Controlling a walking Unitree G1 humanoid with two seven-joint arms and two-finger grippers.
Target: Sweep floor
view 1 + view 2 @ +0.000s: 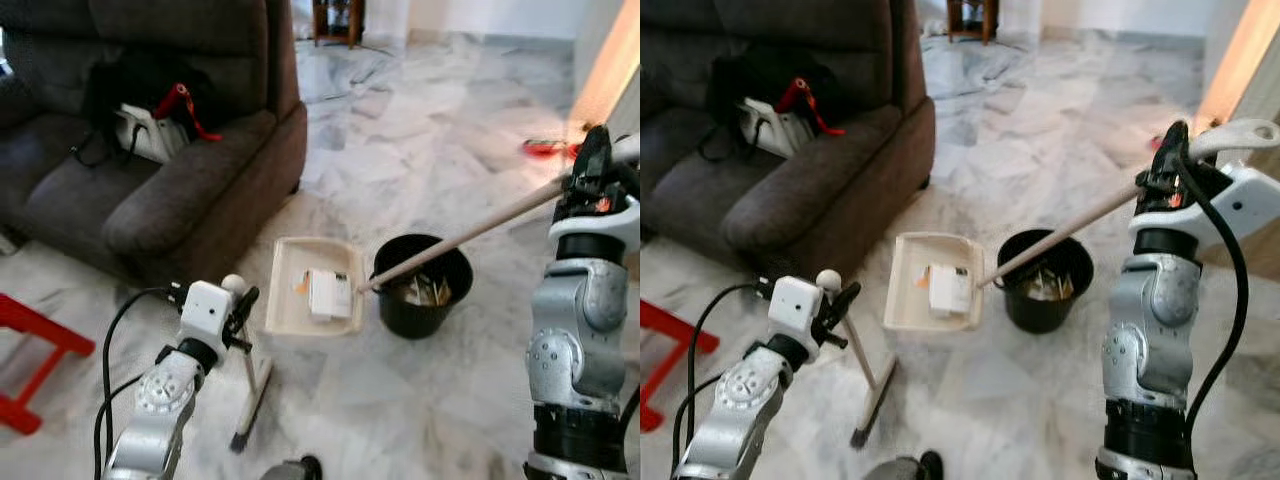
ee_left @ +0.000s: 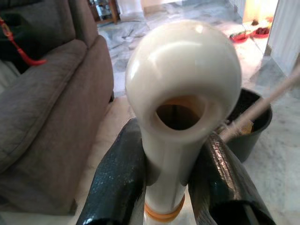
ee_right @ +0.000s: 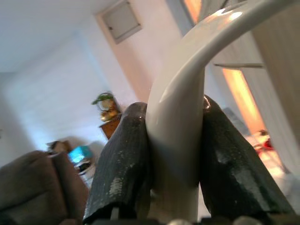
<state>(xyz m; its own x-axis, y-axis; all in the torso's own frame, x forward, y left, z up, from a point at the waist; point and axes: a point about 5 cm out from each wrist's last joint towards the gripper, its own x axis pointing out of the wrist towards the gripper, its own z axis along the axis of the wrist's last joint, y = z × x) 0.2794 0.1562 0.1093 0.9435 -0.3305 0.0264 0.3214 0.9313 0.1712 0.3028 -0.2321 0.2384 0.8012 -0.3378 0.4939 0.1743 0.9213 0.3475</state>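
Observation:
My left gripper is shut on the cream, round-topped handle of a short broom. The broom's brush head rests on the marble floor near my feet. My right gripper is raised at the right and shut on the curved end of a long cream pole. The pole slants down to a cream dustpan held up off the floor. In the pan lie a white box and an orange scrap. A black bucket with rubbish in it stands just right of the pan, under the pole.
A dark grey sofa with a black bag on it fills the left, its corner close to the dustpan. A red frame stands at the far left. Red items lie by the right wall. Marble floor stretches beyond.

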